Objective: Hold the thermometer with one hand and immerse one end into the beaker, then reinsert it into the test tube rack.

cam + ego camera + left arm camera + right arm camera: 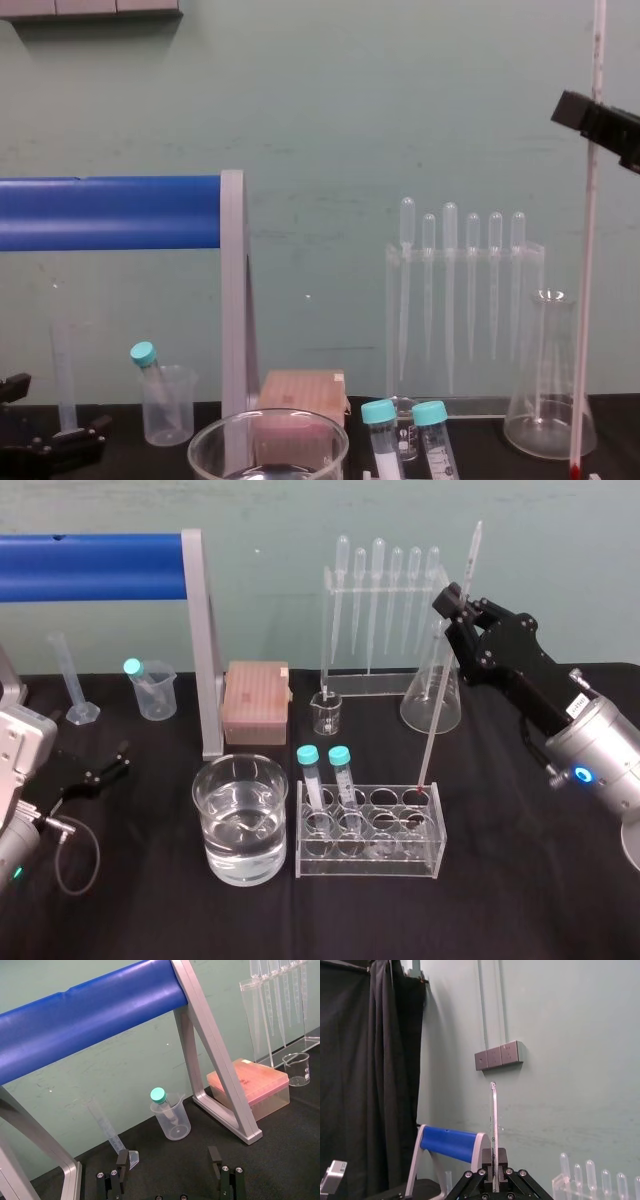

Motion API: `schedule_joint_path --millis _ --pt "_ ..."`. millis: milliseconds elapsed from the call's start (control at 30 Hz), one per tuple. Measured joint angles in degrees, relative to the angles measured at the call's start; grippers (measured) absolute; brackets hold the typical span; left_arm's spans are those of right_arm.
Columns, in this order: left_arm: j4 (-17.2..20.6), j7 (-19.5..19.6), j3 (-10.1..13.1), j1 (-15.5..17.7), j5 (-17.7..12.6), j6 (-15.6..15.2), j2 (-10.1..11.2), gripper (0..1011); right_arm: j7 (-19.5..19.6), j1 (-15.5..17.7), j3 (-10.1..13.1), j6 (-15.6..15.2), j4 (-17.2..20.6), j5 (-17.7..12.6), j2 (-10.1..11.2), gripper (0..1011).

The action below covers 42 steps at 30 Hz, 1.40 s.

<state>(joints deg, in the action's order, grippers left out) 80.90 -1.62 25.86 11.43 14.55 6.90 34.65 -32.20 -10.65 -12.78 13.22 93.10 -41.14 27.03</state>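
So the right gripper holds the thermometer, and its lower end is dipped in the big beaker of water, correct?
Not quite. The right gripper does hold the thermometer, but the head view shows its lower end at the right end of the test tube rack, not in the beaker.

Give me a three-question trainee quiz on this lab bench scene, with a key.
1. True or false: the lower end of the long, thin glass thermometer is dipped in the wide clear glass beaker of water.
2. Which gripper clamps the thermometer? A) the black left gripper, open at the table's left; B) the black right gripper, raised at right; C) neither.
3. Fill in: the low clear acrylic test tube rack holds ___ teal-capped tubes.
Key: 1 false, it is at the rack's right end; 2 B; 3 two.
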Motion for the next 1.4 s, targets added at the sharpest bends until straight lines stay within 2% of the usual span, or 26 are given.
schedule_joint_path --millis 333,633,1400 --pt "0.0 0.0 0.0 0.0 0.0 0.0 0.0 1008 -1.4 -0.62 -0.54 -0.28 -2.58 0.16 -0.38 57" --pt "0.0 0.0 0.0 0.0 0.0 0.0 0.0 1008 -3.84 -2.26 -2.05 -0.38 -6.32 -0.2 -0.71 57" --pt "0.0 0.0 0.0 0.0 0.0 0.0 0.0 1008 -4.27 -2.98 -3.9 -2.4 -9.75 -0.21 -0.29 56"
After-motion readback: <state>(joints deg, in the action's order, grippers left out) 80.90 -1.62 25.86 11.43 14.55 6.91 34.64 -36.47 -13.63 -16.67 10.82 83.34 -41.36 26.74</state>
